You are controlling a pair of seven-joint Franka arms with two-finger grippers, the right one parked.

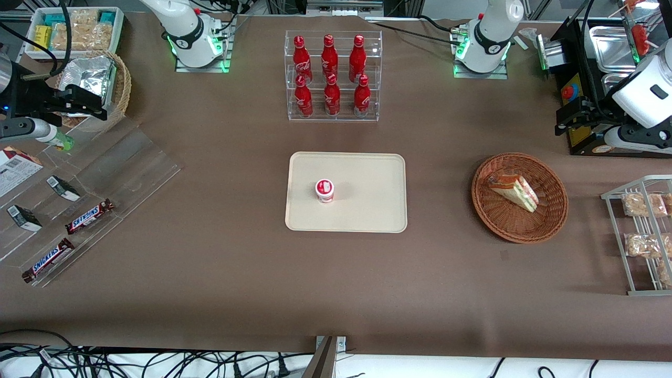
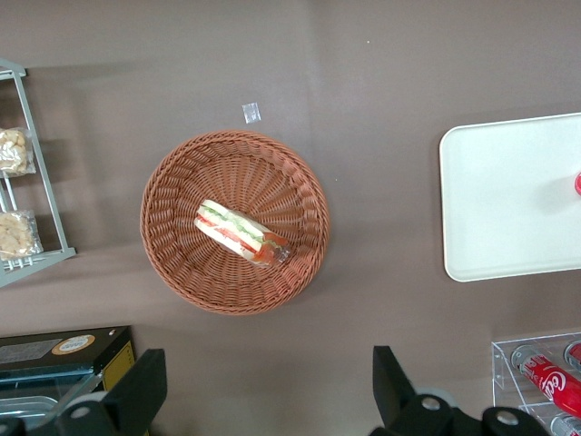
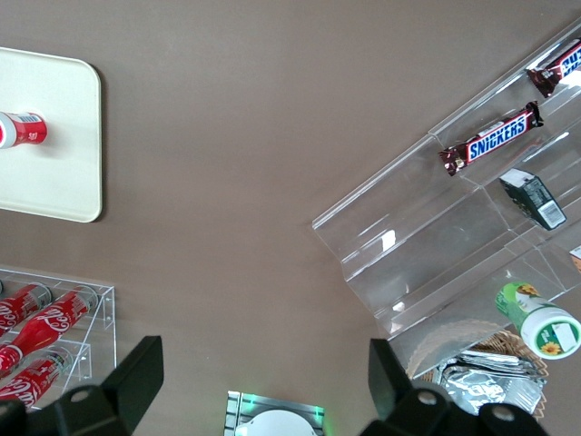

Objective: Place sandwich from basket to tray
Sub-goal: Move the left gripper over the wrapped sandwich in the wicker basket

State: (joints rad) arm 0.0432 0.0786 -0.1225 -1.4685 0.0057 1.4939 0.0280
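1. While the sandwich (image 1: 513, 190) lies in the basket (image 1: 546, 223), right of frame centre, the gripper (image 2: 263, 386) hangs high above, fingers spread, empty.
2. Approach step; next it must descend, grasp, then carry to the tray (image 1: 362, 210) at centre.

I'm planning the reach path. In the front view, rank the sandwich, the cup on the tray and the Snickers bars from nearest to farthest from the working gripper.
Left gripper, open, hangs at the working arm's end.
1. Sandwich, in the basket.
2. Cup, on the tray, mid-table.
3. Snickers bars, toward the parked arm's end.

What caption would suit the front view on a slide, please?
Sandwich in the basket, tray waiting, open gripper raised near the metal trays.
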